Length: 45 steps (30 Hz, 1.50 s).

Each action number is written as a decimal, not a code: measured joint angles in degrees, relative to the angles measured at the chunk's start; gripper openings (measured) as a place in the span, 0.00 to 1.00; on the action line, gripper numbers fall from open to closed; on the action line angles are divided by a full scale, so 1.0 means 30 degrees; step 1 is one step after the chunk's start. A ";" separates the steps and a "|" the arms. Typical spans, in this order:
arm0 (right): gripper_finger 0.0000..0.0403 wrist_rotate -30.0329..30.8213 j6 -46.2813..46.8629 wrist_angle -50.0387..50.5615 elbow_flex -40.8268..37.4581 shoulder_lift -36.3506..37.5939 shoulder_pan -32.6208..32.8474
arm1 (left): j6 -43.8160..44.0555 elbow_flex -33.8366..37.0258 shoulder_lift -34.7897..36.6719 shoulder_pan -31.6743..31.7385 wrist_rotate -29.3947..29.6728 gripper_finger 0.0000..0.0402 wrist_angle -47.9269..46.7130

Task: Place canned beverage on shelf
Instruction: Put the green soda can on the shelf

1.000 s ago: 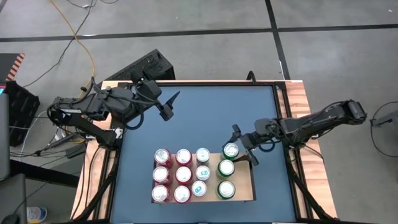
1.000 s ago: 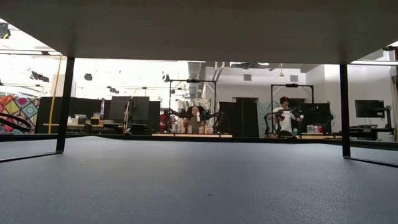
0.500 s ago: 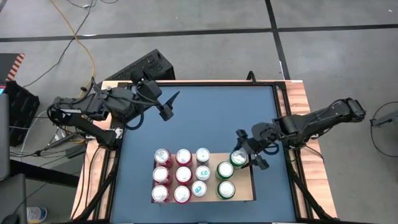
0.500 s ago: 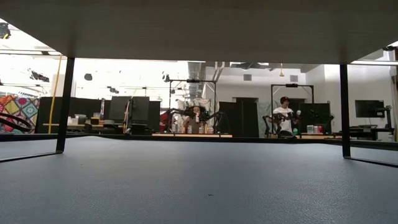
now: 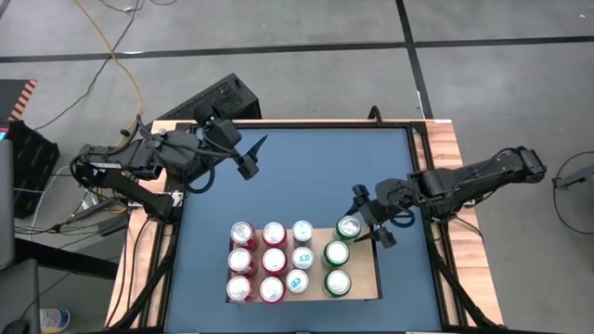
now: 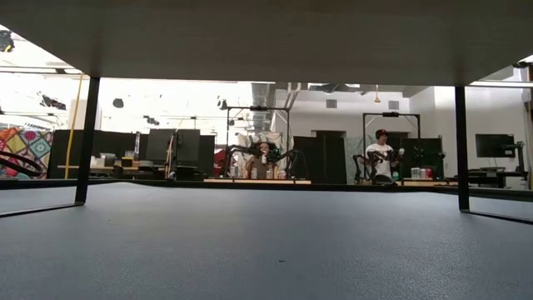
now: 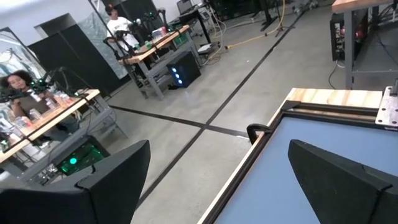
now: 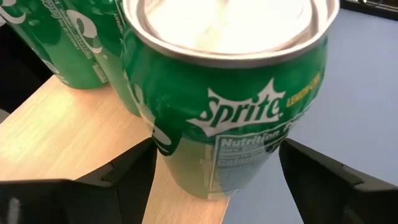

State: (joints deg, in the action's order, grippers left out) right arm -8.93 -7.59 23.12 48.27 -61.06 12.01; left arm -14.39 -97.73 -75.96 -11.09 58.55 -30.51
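1. The right gripper (image 5: 364, 219) has its jaws wide, one on each side of a green Sprite can (image 8: 227, 93). I cannot tell if they press on it.
2. The can stands up on the back edge of the shelf (image 5: 369, 275), a pale wood board.
3. Two more green cans (image 5: 336, 267) stand just beside it. Red cans (image 5: 257, 261) and pale cans (image 5: 302, 256) stand in rows nearby.
4. The shelf stands on legs above the blue worktop (image 5: 306, 176).
5. The left gripper (image 5: 252, 158) waits up high over the back left of the worktop, jaws wide, holding nothing.
6. Behind is a big room with desks (image 6: 250, 178) and a person (image 6: 383, 155).
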 joint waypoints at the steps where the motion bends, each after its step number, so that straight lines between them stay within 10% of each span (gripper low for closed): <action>1: 0.80 0.0007 -0.0001 -0.0008 0.0000 0.0000 0.0000 | 0.0000 0.0000 0.0000 0.0000 0.0003 0.92 -0.0053; 26: 0.92 0.3282 0.2604 0.7940 0.3801 0.0000 0.0726 | 0.0022 0.0000 0.0000 0.0066 0.0096 0.92 -0.0264; 41: 0.06 0.4614 0.8948 0.9107 0.4823 -0.0136 0.2874 | 0.1706 -0.0022 0.2321 -0.1236 0.0276 0.92 0.0459; 45: 0.05 0.6134 0.9237 0.9116 0.4823 -0.0391 0.3257 | 0.2368 -0.0029 0.2630 -0.1704 0.0963 0.92 -0.0181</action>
State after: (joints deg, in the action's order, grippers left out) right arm 9.47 20.12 50.46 62.74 -62.23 21.78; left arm -7.29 -97.82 -68.07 -16.20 61.44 -31.05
